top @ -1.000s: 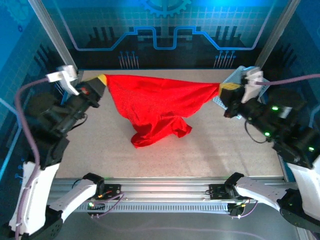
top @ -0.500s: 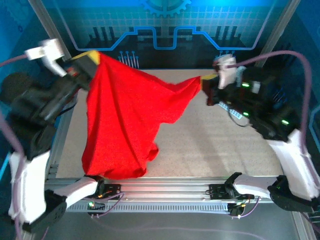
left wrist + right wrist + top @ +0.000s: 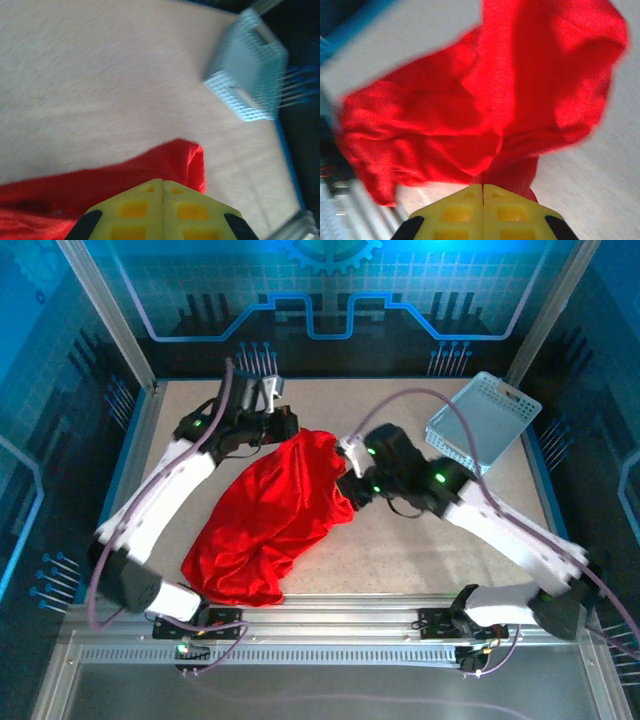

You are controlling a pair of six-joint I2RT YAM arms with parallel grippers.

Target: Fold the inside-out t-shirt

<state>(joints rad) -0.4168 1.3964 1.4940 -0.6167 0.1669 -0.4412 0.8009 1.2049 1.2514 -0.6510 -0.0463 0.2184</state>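
Red cloth lies in a crumpled heap on the speckled counter (image 3: 420,550): the t-shirt (image 3: 265,525) stretches from the middle of the surface down toward the near left edge, bunched and creased rather than spread flat. The left end effector (image 3: 290,435) sits at the far end of the heap. From its wrist camera, the yellow fingers (image 3: 135,210) are pressed together, with a fold of the t-shirt (image 3: 150,167) reaching up to their tips, so they appear clamped on the cloth. The right end effector (image 3: 348,480) is at the heap's right side, near the left one. Its fingers (image 3: 455,212) are likewise closed, and the t-shirt (image 3: 520,100) gathers into a narrow neck pinched between them. A light blue mesh basket (image 3: 480,420) stands at the far right corner, well apart from the shirt.
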